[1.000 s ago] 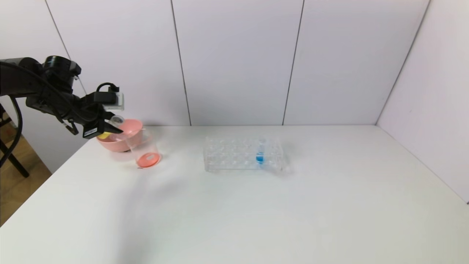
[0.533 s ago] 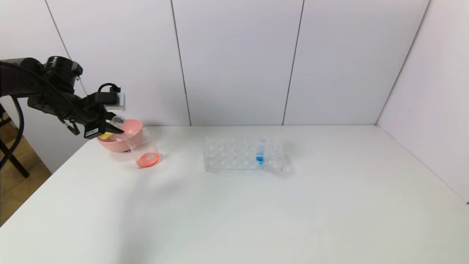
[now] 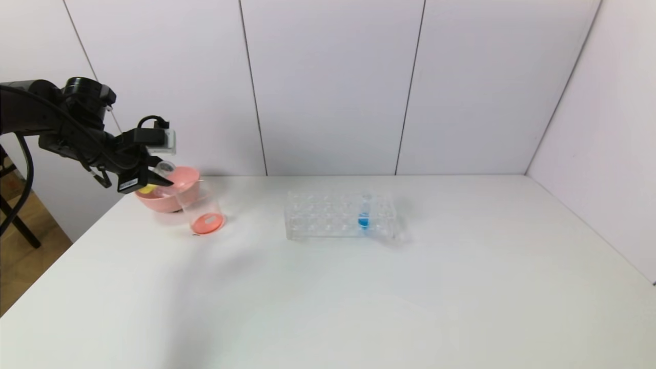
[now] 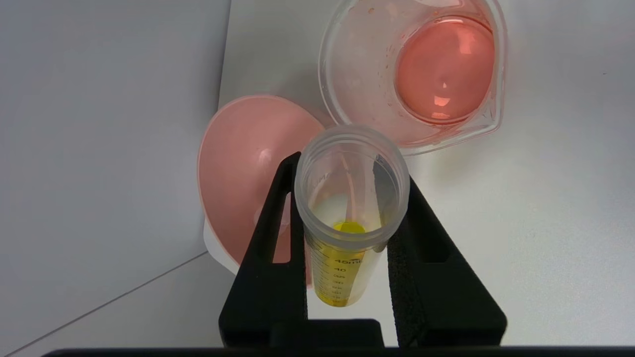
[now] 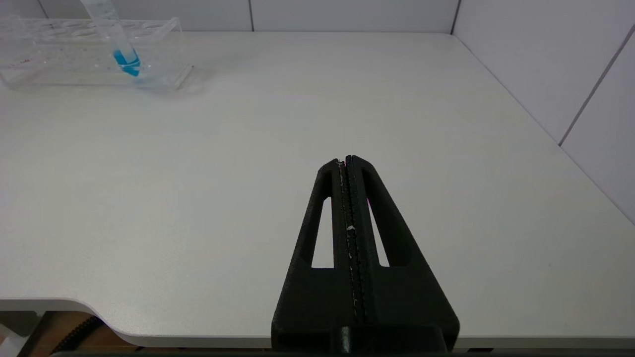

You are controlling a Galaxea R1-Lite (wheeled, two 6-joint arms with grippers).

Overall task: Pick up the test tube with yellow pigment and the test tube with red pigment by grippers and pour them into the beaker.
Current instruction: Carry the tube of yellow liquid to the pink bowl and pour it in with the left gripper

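My left gripper (image 3: 156, 178) is shut on the test tube with yellow pigment (image 3: 148, 188) at the table's far left. It holds the tube tilted above the pink bowl, open mouth higher and toward the beaker (image 3: 201, 204). In the left wrist view the tube (image 4: 347, 218) sits between the black fingers (image 4: 268, 238), with yellow liquid at its bottom. The beaker (image 4: 357, 74) beyond it holds red-orange liquid. The test tube with red pigment is out of view. My right gripper (image 5: 346, 159) is shut and empty, low over the table's near right part.
A pink bowl (image 3: 160, 202) stands just left of and behind the beaker, near the table's left edge; it also shows in the left wrist view (image 4: 238, 163). A clear tube rack (image 3: 328, 218) at mid-table holds a blue-liquid tube (image 3: 364, 218). Walls close the back and right.
My left gripper with the yellow tube has stayed in place. Nothing else has moved either.
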